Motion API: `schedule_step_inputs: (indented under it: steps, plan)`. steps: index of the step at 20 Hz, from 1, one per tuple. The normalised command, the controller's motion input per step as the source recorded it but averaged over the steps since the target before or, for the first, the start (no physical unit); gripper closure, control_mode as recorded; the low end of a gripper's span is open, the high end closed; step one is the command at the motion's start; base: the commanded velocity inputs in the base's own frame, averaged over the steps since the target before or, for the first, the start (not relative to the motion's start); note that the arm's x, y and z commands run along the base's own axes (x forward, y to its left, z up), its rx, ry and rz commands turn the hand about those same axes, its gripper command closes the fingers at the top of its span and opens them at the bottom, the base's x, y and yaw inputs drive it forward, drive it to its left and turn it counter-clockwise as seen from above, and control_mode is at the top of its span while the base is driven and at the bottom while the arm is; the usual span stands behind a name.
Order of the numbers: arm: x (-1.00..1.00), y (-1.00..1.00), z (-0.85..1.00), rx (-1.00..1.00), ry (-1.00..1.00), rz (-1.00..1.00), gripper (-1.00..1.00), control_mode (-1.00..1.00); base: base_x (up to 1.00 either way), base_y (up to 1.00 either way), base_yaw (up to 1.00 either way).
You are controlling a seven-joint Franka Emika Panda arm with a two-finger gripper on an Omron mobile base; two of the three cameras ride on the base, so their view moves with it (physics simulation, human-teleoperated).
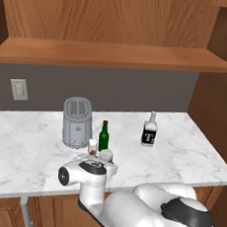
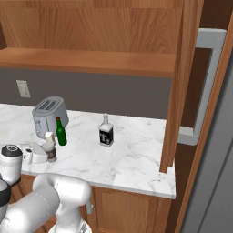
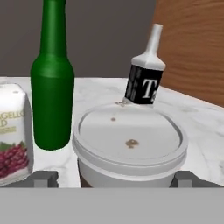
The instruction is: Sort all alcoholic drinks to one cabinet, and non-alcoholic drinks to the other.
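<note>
Standing near the front edge of the marble counter [image 1: 191, 148]: paper coffee cup [image 3: 129, 151], white domed lid with small brown specks, dark sleeve below. Gripper [image 3: 118, 179] spread wide, one fingertip on either side of the cup, nothing grasped. Just beside it: white carton [image 3: 13, 133] printed with red grapes; dark-green glass bottle [image 3: 52, 87]. Farther back: clear squarish bottle [image 3: 144, 74], black label, white letter. Grey toaster [image 1: 77, 122] behind.
</note>
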Motion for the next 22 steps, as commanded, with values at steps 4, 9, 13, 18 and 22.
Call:
schedule_step_inputs:
  steps: [4, 9, 13, 18, 22]
  plan:
    - [0.01, -0.04, 0.0, -0.02, 0.0, 0.05, 1.0, -1.0, 0.0, 0.0, 0.0]
    - [-0.35, -0.19, 0.28, 0.0, 0.0, 0.08, 1.0, -1.0, 0.0, 0.0, 0.0]
    - [-0.41, -0.18, 0.61, 0.0, 0.0, 0.11, 1.0, -1.0, 0.0, 0.0, 0.0]
    - [-0.37, -0.24, 0.77, 0.01, -0.01, 0.11, 1.0, -1.0, 0.0, 0.0, 0.0]
    - [-0.19, -0.24, 0.84, 0.01, 0.0, 0.1, 1.0, -1.0, 0.0, 0.0, 0.0]
